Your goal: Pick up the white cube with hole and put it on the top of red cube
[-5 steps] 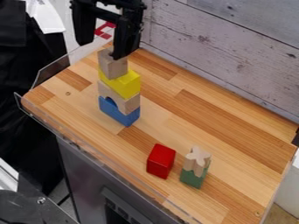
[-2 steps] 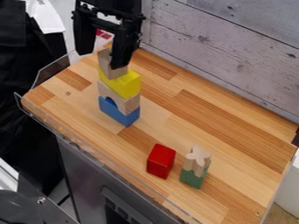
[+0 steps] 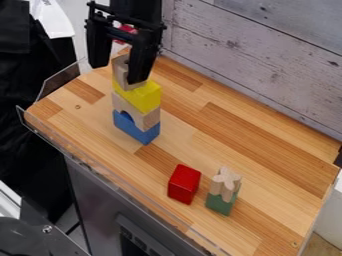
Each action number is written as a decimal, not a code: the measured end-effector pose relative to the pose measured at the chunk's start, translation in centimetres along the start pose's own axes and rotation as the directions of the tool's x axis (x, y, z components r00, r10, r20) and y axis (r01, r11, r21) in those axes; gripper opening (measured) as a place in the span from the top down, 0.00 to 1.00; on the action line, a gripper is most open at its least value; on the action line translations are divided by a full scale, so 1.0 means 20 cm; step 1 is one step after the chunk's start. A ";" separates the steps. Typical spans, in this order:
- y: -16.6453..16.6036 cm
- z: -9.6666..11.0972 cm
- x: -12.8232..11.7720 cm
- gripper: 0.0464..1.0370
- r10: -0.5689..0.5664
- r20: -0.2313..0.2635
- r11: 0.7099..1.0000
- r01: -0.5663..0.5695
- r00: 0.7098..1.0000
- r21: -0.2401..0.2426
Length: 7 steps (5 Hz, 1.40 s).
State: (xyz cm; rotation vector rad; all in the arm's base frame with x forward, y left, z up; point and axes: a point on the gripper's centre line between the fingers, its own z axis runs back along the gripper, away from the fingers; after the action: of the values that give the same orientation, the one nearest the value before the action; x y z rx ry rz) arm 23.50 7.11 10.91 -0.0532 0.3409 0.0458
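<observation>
One pale wooden cube (image 3: 121,69) sat on top of a stack, resting on a yellow block (image 3: 145,97) above a pale wooden arch (image 3: 148,120) and a blue wooden block (image 3: 137,130). Over it hung the black two-finger gripper (image 3: 119,74), its fingers spread apart, one partly covering the cube. Well apart from the stack, a red cube (image 3: 184,185) stood on the wooden tabletop (image 3: 267,150), near a green block (image 3: 219,204) bearing a pale, lobed wooden piece (image 3: 226,182).

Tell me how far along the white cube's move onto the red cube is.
Nothing looks finished: the white cube tops the yellow block, and nothing sits on the red cube. Under way: the open gripper is at the white cube, likely lining up a grasp. Left: gripping, lifting, carrying, placing.
</observation>
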 end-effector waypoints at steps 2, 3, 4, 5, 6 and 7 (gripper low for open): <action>0.00 -0.01 0.02 0.47 -0.005 0.017 1.000 0.006 1.000 -0.007; -0.01 -0.01 0.02 0.47 0.004 0.023 1.000 -0.004 1.000 -0.011; -0.04 0.05 -0.02 0.47 0.005 0.065 1.000 -0.005 0.998 -0.002; -0.16 0.13 -0.12 0.47 -0.032 0.135 0.999 0.029 0.990 0.025; -0.27 0.13 -0.26 0.47 -0.012 0.139 0.999 0.007 0.990 0.033; -0.34 0.07 -0.35 0.47 0.017 0.116 1.000 -0.017 0.993 0.005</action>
State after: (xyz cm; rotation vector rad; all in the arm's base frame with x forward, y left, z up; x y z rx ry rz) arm 17.77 0.18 14.94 -0.0414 0.2249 0.0645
